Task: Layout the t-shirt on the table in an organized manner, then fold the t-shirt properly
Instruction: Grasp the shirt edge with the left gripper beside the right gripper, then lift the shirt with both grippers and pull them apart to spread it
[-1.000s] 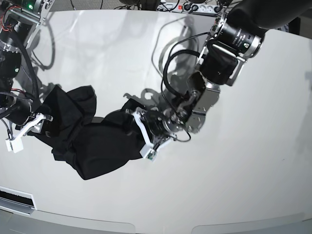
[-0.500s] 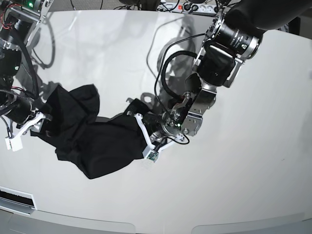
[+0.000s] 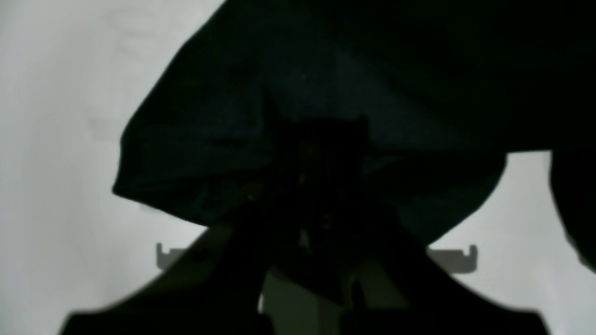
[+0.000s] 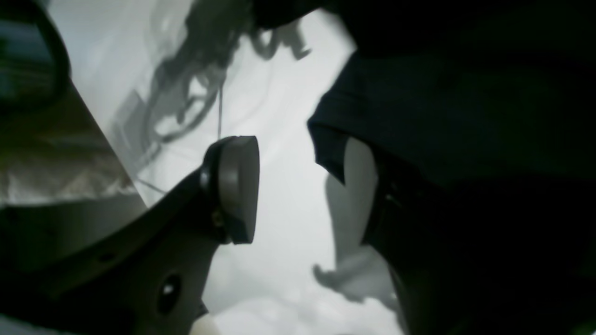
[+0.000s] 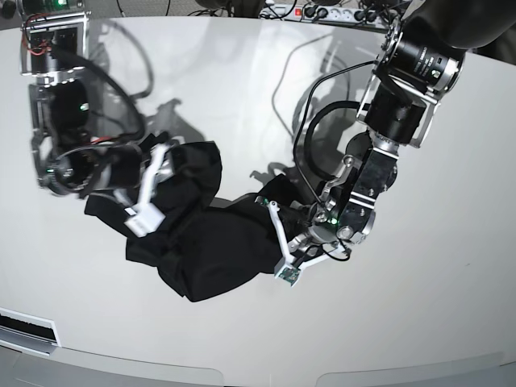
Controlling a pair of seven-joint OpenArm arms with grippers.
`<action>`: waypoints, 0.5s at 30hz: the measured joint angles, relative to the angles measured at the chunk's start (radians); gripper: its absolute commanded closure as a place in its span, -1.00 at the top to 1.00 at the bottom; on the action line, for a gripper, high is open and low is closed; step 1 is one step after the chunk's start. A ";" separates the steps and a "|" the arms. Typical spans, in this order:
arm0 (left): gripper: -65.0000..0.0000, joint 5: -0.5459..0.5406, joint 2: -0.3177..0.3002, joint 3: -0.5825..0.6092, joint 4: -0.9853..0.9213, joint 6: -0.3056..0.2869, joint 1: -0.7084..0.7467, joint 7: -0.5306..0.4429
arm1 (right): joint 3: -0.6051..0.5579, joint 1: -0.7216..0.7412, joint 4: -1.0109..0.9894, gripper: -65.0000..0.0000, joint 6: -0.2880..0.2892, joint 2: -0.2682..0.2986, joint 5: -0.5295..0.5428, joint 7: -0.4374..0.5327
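Observation:
The black t-shirt lies crumpled in a long bunch on the white table. My left gripper, on the right of the base view, is shut on the t-shirt's right end. In the left wrist view the fabric bunches into the gripper. My right gripper is at the shirt's left end with its fingers part open. In the right wrist view both pads are bare, the gripper gapes over white table, and fabric lies behind one finger.
Cables and a power strip lie along the table's far edge. The curved front edge runs along the bottom. A white vented panel sits at the lower left. Arm shadows fall on the tabletop behind the shirt.
Both arms have moved to the right in the base view and the shirt has been dragged along. The right arm has swung in over the shirt's left end.

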 measured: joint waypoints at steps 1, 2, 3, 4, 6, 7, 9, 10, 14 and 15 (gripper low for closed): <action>-1.00 0.000 -0.003 0.000 0.000 0.000 0.004 0.001 | -0.029 0.000 0.000 -0.03 0.000 -0.001 -0.039 0.033; -1.00 0.000 -0.007 0.000 0.000 0.000 0.008 0.003 | -0.050 0.000 0.000 -0.03 0.000 -0.006 -0.089 0.059; -1.00 0.000 -0.008 0.000 0.000 0.000 0.012 0.000 | -0.064 0.000 0.000 -0.03 0.000 -0.016 -0.143 0.075; -1.00 0.000 -0.008 0.000 0.000 0.001 0.018 -0.006 | -0.074 0.000 0.000 -0.03 0.000 -0.031 -0.197 0.092; -1.00 -0.016 -0.008 0.000 0.000 0.002 0.031 -0.010 | -0.086 0.000 0.000 -0.02 0.000 -0.064 -0.277 0.119; -1.00 -0.023 -0.008 0.000 0.000 0.002 0.039 -0.015 | -0.088 0.000 0.000 -0.02 0.000 -0.081 -0.304 0.138; -1.00 -0.026 -0.008 0.000 0.000 0.002 0.056 -0.018 | -0.092 0.000 0.000 -0.02 0.000 -0.108 -0.369 0.179; -1.00 -0.026 -0.008 0.000 0.000 0.002 0.065 -0.037 | -0.092 0.000 0.000 0.03 0.000 -0.119 -0.410 0.193; -1.00 -0.026 -0.011 0.000 0.004 0.004 0.077 -0.050 | -0.103 0.000 0.000 0.35 -0.111 -0.150 -0.670 0.284; -1.00 -0.026 -0.014 0.000 0.004 0.005 0.078 -0.050 | -0.116 0.000 0.000 0.38 -0.151 -0.151 -0.731 0.309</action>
